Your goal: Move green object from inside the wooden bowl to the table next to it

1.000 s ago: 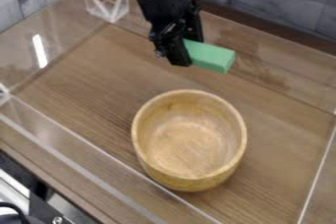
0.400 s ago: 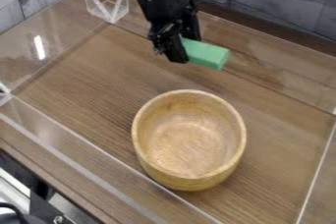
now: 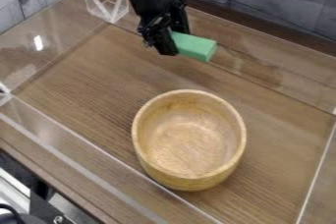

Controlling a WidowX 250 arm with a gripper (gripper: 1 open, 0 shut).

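The green object (image 3: pixel 196 46), a small bright green block, sticks out to the right of my black gripper (image 3: pixel 167 42), which is shut on its left end. It is low over the brown table (image 3: pixel 85 81), behind the wooden bowl (image 3: pixel 148 118) and well apart from it. Whether the block touches the tabletop I cannot tell. The bowl stands upright at the front centre with nothing inside. My arm comes down steeply from the top edge of the view.
Low clear acrylic walls (image 3: pixel 39 41) border the tabletop on the left, front and right. A clear triangular bracket (image 3: pixel 105 7) stands at the back left, close to the left of the arm. Bare wood lies left of the bowl.
The gripper has carried the green block a short way to the left and farther back, away from the bowl. The bowl has not moved.
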